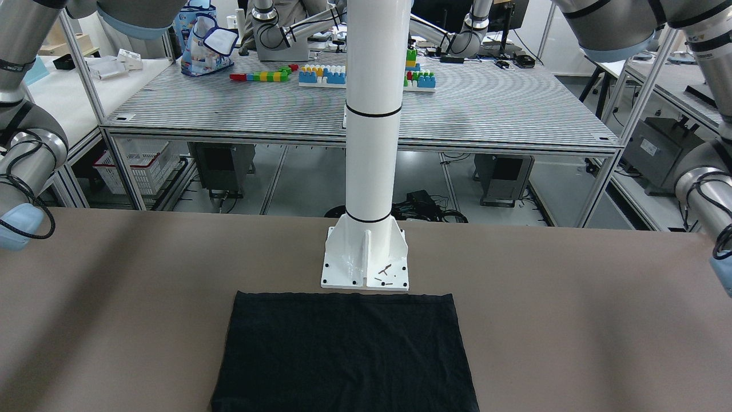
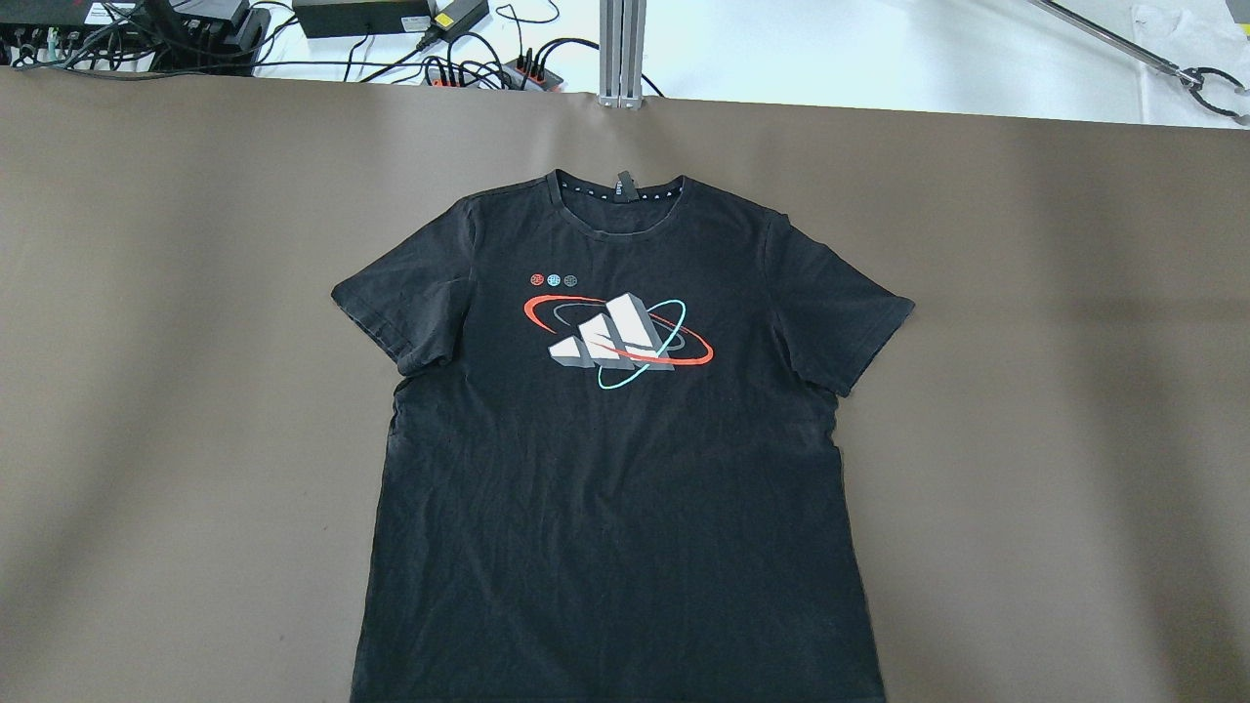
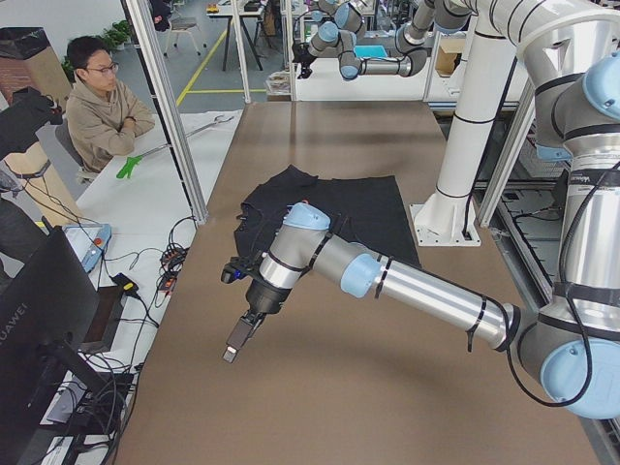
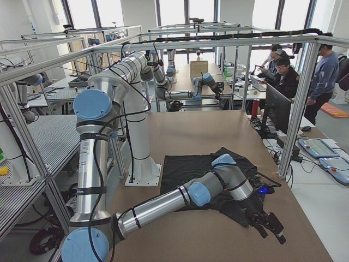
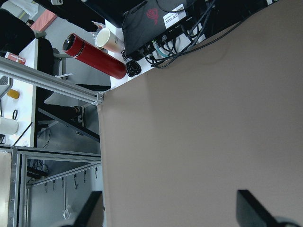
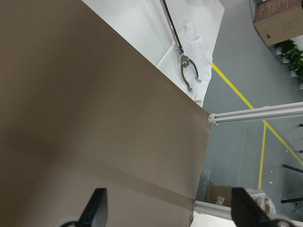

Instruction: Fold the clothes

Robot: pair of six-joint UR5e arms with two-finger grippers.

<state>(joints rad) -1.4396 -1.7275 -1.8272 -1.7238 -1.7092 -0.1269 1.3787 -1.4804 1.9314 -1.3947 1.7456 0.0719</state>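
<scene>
A black T-shirt (image 2: 615, 469) with a white, red and teal logo lies flat, face up, in the middle of the brown table, collar toward the far edge. It also shows in the front-facing view (image 1: 343, 355). Neither gripper shows in the overhead view. My left gripper (image 3: 235, 344) hangs over bare table off the shirt's left side, away from the cloth; its wrist view shows the fingers (image 5: 253, 213) spread and empty. My right gripper (image 4: 271, 226) hangs beyond the shirt's right sleeve near the table's end; its fingers (image 6: 94, 208) are spread and empty.
The white pillar base (image 1: 366, 257) stands at the shirt's hem. A red bottle (image 5: 94, 56) and a cup (image 5: 110, 40) stand off the table's left corner. A grabber tool (image 6: 187, 71) lies off the far right corner. Cables (image 2: 439, 59) run along the far edge.
</scene>
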